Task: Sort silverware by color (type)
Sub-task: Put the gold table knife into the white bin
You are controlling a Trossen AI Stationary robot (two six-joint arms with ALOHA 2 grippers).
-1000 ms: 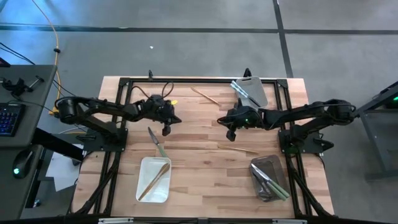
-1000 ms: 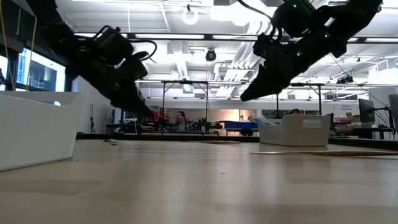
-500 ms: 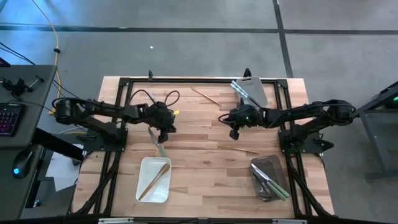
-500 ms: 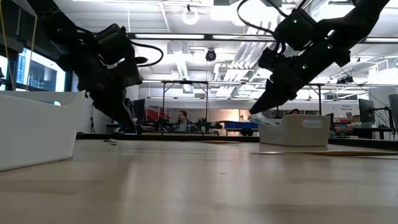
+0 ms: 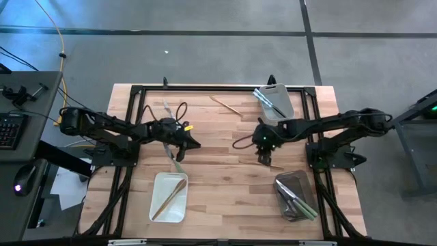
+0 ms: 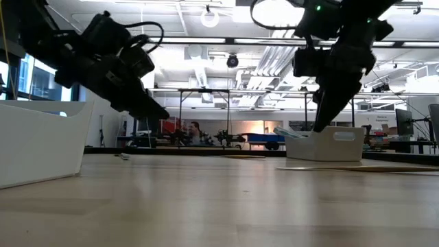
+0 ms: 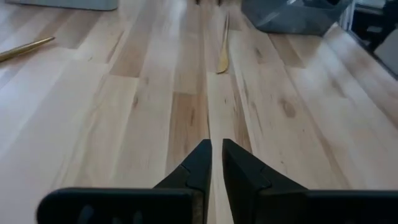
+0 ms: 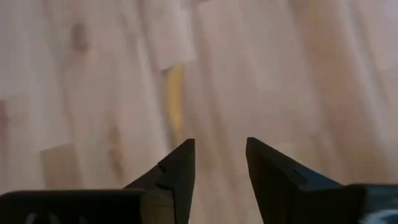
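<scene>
A gold piece of silverware (image 5: 261, 164) lies flat on the wood at the table's middle right. My right gripper (image 5: 265, 158) (image 8: 217, 146) hangs over it, pointing steeply down and open, with the gold piece (image 8: 174, 99) just beyond one fingertip and nothing between the fingers. My left gripper (image 5: 196, 143) (image 7: 216, 146) hovers left of centre, pointing toward the table's right and down at a slant. It is all but shut and has nothing in it. A green-handled piece (image 5: 175, 158) lies on the wood under the left arm. A second gold piece (image 5: 224, 104) lies near the far edge.
A white tray (image 5: 158, 205) at the near left holds a gold piece. A grey tray (image 5: 283, 183) at the near right holds green-handled pieces, and another grey tray (image 5: 281, 92) at the far right holds blue-handled ones. A black frame (image 5: 205, 88) edges the table. Bare wood lies between the arms.
My right gripper has gone toward the near edge and tipped from a shallow slant to steeply down, over the gold piece. My left gripper has moved a little toward the near edge.
</scene>
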